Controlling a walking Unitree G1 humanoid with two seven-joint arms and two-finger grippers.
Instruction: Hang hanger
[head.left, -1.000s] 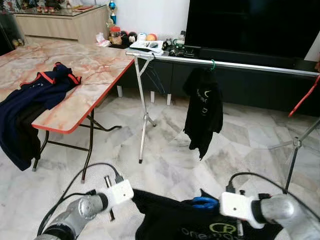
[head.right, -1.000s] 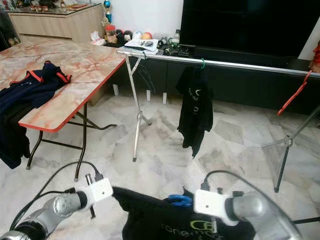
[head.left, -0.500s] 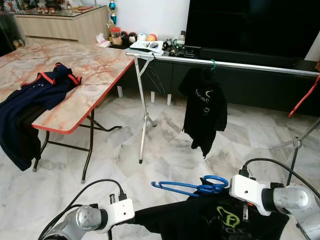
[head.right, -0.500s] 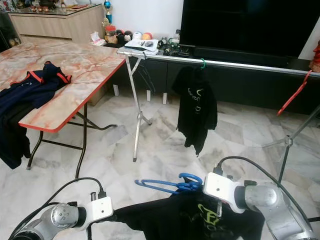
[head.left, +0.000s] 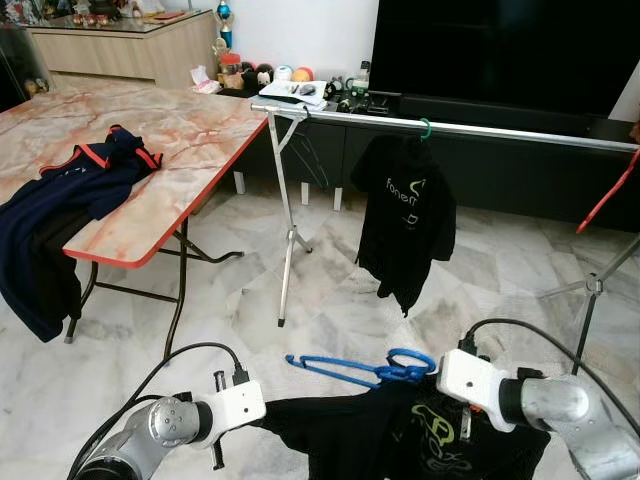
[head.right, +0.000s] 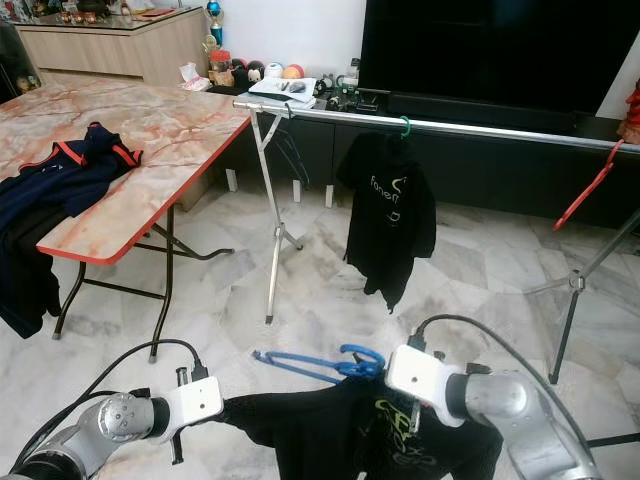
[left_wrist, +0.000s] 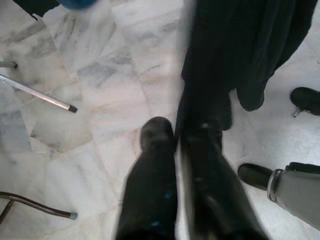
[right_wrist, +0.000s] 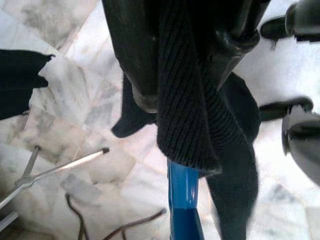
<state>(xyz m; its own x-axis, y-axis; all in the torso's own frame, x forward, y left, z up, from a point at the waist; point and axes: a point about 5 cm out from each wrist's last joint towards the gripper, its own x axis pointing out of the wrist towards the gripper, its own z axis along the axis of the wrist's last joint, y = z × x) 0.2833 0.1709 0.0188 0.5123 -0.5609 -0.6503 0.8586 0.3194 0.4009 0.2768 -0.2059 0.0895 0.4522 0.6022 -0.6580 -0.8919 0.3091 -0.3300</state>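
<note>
Head cameras look forward and down; wrist cameras peer close along the fingers.
Both eye views face the clothes rail (head.left: 450, 128) and marble table (head.left: 190, 130) from mid-room, sharing the whole scene. Each wrist view looks down at close range, sharing the marble floor (left_wrist: 100, 100) and black shirt (right_wrist: 185, 115).

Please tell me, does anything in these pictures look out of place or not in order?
Yes. The blue hanger lies sideways above the black shirt held by the left gripper and right gripper, not seated inside it. On the table, a navy garment droops over the edge. The hung shirt looks tidy.
</note>
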